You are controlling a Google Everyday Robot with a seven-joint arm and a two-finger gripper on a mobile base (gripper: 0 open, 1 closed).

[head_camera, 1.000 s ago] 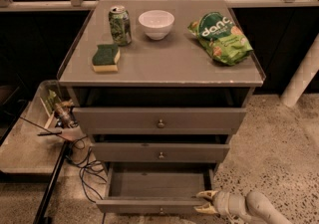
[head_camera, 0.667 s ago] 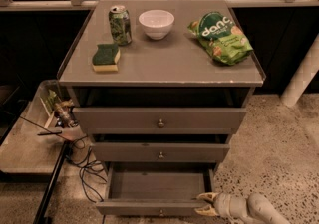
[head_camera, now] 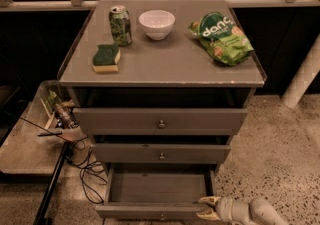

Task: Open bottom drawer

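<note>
The bottom drawer (head_camera: 150, 211) of the grey cabinet stands pulled out, its shallow grey tray (head_camera: 159, 186) showing and empty. Its small knob (head_camera: 161, 216) sits at the centre of the front, near the frame's lower edge. My gripper (head_camera: 206, 207) is at the drawer's front right corner, its pale fingers (head_camera: 207, 201) spread one above the other at the drawer front's right end. The white arm runs off to the lower right.
The two upper drawers (head_camera: 161, 120) stand slightly out. On the cabinet top (head_camera: 170, 61) are a green can (head_camera: 120, 25), a white bowl (head_camera: 156, 23), a green chip bag (head_camera: 221, 38) and a sponge (head_camera: 106, 58). A low tray with clutter (head_camera: 55, 114) and cables (head_camera: 85, 169) lie left.
The drawer stays pulled out. My gripper has hardly moved at the drawer's right front corner.
</note>
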